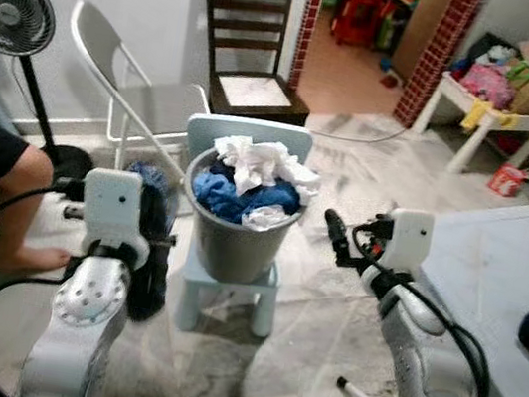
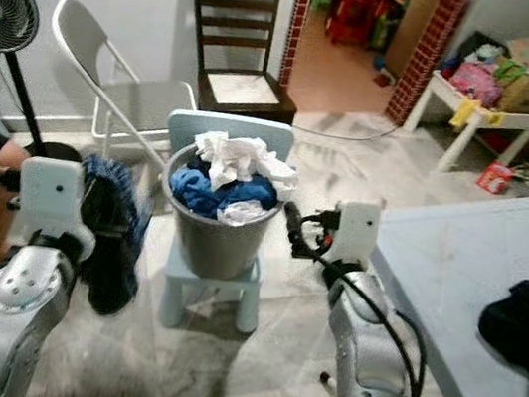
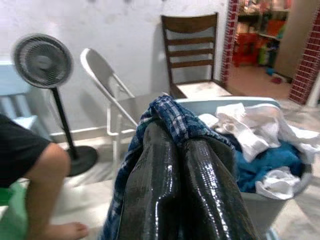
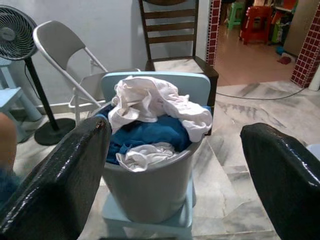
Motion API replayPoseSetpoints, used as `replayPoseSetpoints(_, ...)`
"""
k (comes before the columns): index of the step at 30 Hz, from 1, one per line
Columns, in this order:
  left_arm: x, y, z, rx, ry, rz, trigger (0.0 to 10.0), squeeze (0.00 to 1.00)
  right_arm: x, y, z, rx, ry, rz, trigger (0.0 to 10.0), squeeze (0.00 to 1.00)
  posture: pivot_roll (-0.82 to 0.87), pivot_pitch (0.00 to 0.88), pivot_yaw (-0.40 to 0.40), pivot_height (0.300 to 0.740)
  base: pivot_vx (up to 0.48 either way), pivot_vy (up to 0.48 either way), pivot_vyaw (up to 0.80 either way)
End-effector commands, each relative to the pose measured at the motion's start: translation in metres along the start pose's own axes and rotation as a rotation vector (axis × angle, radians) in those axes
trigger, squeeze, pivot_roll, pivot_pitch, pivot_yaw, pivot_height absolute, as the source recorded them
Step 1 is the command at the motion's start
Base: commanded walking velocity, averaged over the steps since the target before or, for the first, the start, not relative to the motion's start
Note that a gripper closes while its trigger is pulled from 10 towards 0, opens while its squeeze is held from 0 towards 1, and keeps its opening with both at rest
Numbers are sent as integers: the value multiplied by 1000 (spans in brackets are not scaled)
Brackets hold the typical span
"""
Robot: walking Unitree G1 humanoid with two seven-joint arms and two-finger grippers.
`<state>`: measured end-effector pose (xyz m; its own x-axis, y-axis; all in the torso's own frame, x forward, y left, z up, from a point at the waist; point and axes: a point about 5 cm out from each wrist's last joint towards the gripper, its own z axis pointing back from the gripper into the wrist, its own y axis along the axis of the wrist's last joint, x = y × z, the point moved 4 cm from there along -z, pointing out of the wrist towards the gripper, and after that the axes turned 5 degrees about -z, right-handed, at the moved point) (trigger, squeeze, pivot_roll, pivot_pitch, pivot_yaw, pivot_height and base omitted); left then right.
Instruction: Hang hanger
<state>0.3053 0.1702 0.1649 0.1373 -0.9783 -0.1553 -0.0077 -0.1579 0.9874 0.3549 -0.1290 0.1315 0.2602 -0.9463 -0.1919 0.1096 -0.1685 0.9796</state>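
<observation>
Left eye view: the left gripper (image 1: 152, 241) is seen at lower left of the frame, its two black fingers pressed together on a dark blue checked garment (image 1: 155, 203) that hangs down over them. In the left wrist view the fingers (image 3: 195, 190) are shown side by side at the bottom centre, with the checked cloth draped across their tips. The right gripper (image 1: 339, 239) is held right of centre with its fingers spread wide apart and nothing between them, aimed at the grey laundry bucket (image 1: 235, 246), which is set on a small pale blue stool (image 1: 227, 288) in the middle of the frame. White and blue clothes (image 1: 250, 181) are heaped in the bucket. A dark wooden chair (image 1: 251, 40) and a grey folding chair (image 1: 127, 81) are placed against the wall at upper centre and upper left, beside a standing fan (image 1: 10, 12). A person's leg and bare foot (image 1: 26, 211) are seen at the far left. A grey table (image 1: 492, 285) with a dark cloth is at the right edge.

No hanger can be made out in any picture, so its place cannot be told. The step in hand is judged to be an early one: a garment is held, not yet hung. Next, a hanger would have to be found and taken by the free right gripper.
</observation>
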Motion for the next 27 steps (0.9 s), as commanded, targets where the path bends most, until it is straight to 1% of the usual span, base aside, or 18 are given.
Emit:
replayPoseSetpoints(1,6,6,-1,9,-21,19,10000,0,1,7,0,18,0,8,10000,0,-1,62,-43,740,0,0,0)
replayPoseSetpoints(6,11,7,-4,-1,-42,29,10000,0,2,9,0,22,-3,6,10000,0,-1,62,-43,740,0,0,0)
replayPoseSetpoints(8,15,4,-4,-25,-70,34,10000,0,3,9,0,19,-5,5,10000,0,-1,62,-43,740,0,0,0)
replayPoseSetpoints(10,16,-1,-3,-48,-78,31,10000,0,3,7,0,13,-10,2,10000,0,-1,62,-43,740,0,0,-800)
replayPoseSetpoints(11,16,-1,-2,-41,-84,44,10000,0,3,7,0,13,-11,2,10000,0,-5,68,-40,740,0,0,-800)
replayPoseSetpoints(12,17,1,1,-29,-91,75,10000,0,3,7,1,12,-9,3,10000,0,-6,69,-40,740,0,0,-800)
replayPoseSetpoints(13,17,1,1,-29,-91,75,10000,0,3,7,1,12,-9,3,10000,0,-6,69,-40,740,0,0,-800)
replayPoseSetpoints(15,19,0,1,-39,-92,108,10000,0,3,7,1,11,-9,4,10000,0,-6,71,-42,740,0,0,-800)
replayPoseSetpoints(17,18,5,0,-15,-82,104,10000,0,2,6,1,9,-8,5,10000,0,-6,71,-42,740,0,0,-800)
replayPoseSetpoints(20,23,4,-1,-42,-113,120,10000,0,2,7,1,9,-5,9,10000,0,-8,70,-47,740,0,0,-800)
replayPoseSetpoints(27,26,7,-3,-23,-137,116,10000,0,3,8,1,7,-2,19,10000,0,-12,73,-51,740,0,0,-800)
